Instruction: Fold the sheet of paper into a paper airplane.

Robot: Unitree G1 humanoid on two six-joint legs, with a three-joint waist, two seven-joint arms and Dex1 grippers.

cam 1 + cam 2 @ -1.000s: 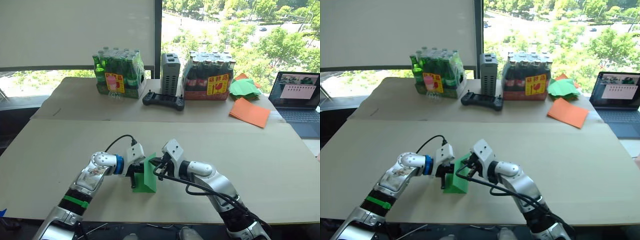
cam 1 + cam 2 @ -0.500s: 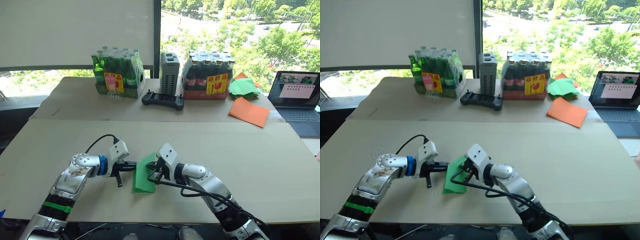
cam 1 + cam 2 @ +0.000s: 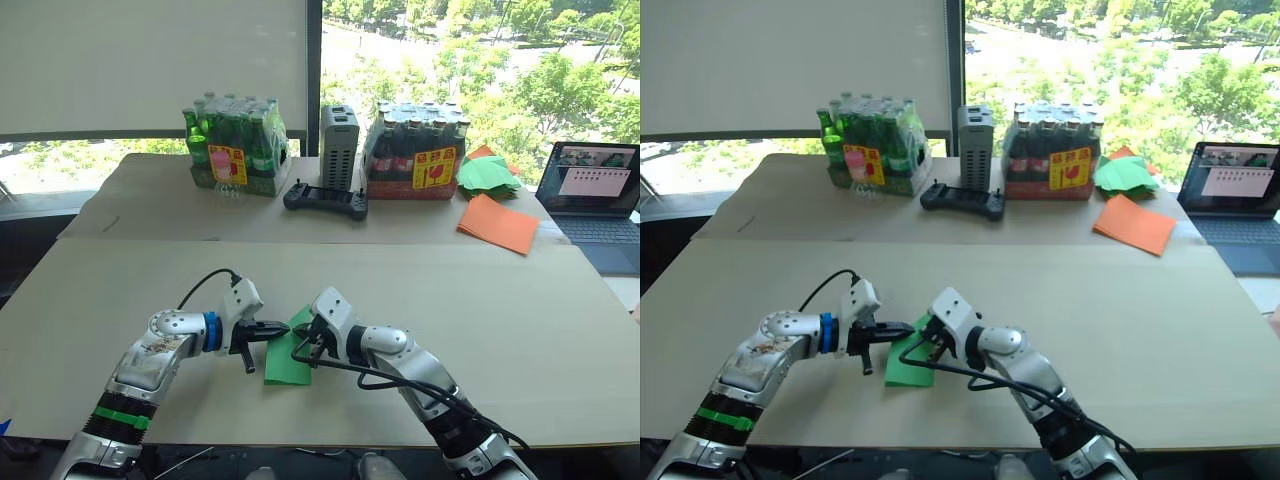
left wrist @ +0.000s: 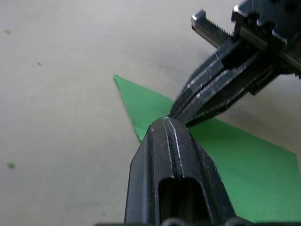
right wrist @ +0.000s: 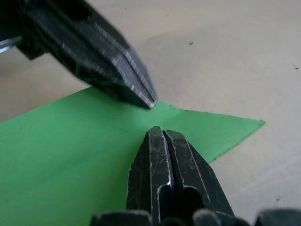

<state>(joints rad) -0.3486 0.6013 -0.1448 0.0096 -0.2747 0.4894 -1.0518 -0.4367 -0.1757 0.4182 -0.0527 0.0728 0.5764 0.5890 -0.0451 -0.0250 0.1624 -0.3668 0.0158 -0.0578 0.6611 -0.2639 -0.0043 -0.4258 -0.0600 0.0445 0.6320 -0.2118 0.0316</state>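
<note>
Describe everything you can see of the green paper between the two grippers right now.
The paper airplane is bright green, smooth paper, folded to a pointed tip, lying flat on the tan table near its front edge. The left gripper and right gripper, both shut, have their tips close together over it.

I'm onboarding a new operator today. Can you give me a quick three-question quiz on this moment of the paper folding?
1. True or false: both grippers, left and right, have their fingers shut.
2. The green paper is: A) held upright in the air, B) lying flat on the table, C) on the laptop.
3. What black item lies between the two bottle packs, in front of the grey box?

Key: 1 true; 2 B; 3 the controller.
</note>
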